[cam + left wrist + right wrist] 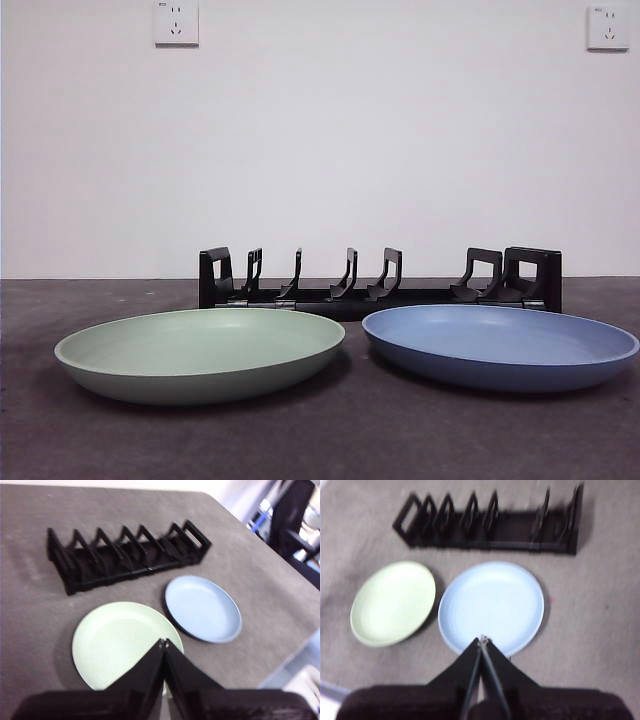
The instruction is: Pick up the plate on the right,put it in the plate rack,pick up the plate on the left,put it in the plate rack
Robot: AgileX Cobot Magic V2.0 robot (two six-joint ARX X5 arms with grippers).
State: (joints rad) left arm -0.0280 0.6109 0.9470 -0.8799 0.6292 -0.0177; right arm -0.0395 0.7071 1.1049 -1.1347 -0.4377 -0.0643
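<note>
No readable text, labels, brands or numbers appear anywhere. The two white wall sockets [176, 22] above the plate rack [380, 280] carry only small marks, too tiny to read.

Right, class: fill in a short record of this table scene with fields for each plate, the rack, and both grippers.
Green plate: round pale green plate, flat on the table, left in the front view
Blue plate: round blue plate, flat, right of it
Rack: long black plastic plate rack, behind both, holding nothing
Left gripper: shut, raised short of green plate
Right gripper: shut, raised short of blue plate
</note>
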